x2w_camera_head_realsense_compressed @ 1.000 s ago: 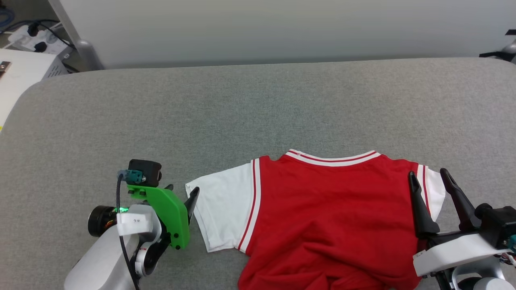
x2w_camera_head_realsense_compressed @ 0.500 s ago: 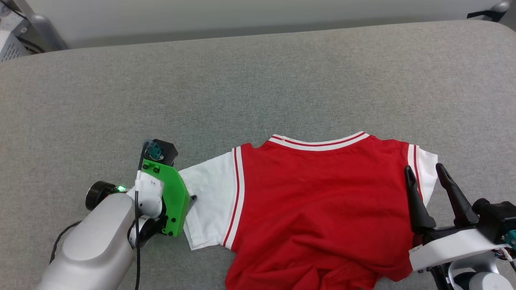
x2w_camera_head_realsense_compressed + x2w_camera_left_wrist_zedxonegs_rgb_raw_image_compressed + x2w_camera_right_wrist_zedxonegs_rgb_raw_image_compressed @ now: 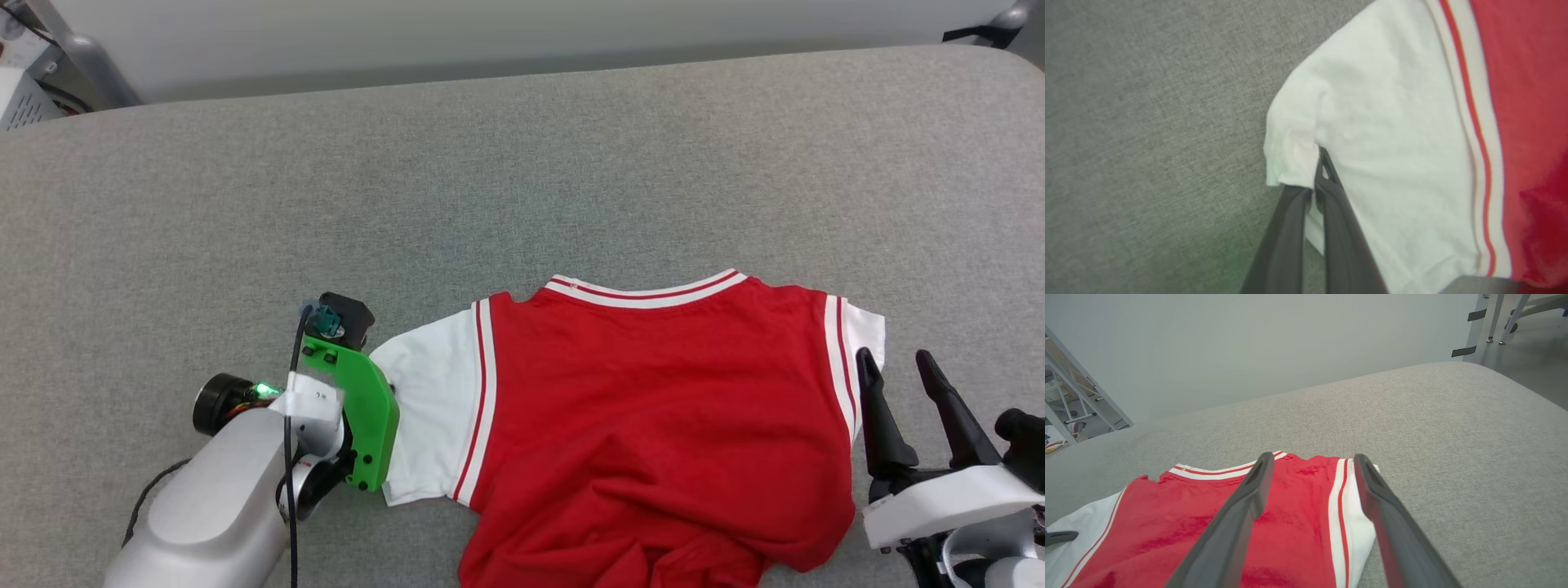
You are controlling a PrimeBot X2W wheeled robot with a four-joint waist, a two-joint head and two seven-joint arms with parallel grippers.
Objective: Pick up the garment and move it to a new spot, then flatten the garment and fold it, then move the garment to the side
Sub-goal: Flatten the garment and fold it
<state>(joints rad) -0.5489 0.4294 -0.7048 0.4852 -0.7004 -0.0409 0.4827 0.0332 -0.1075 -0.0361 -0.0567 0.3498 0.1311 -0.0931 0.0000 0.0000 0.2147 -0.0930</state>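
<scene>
The garment (image 3: 653,408), a red T-shirt with white sleeves and striped trim, lies spread on the grey padded table (image 3: 522,163), its lower part bunched at the near edge. My left gripper (image 3: 1315,177) is shut on the hem of the white left sleeve (image 3: 1384,122), with one finger over and one under the cloth. In the head view the left gripper (image 3: 390,392) sits at that sleeve's outer edge, mostly behind its green bracket. My right gripper (image 3: 896,363) stands open beside the right sleeve (image 3: 867,327). In the right wrist view the right gripper (image 3: 1314,457) frames the striped shoulder seam (image 3: 1341,498).
The grey table stretches wide beyond the collar (image 3: 645,290) and to both sides. Metal frame legs (image 3: 77,57) and white equipment stand off the far left corner. A pale wall runs behind the far edge.
The head camera has tilted down. My left gripper has moved right onto the sleeve hem and shut on it. My right gripper has drifted slightly right, staying open.
</scene>
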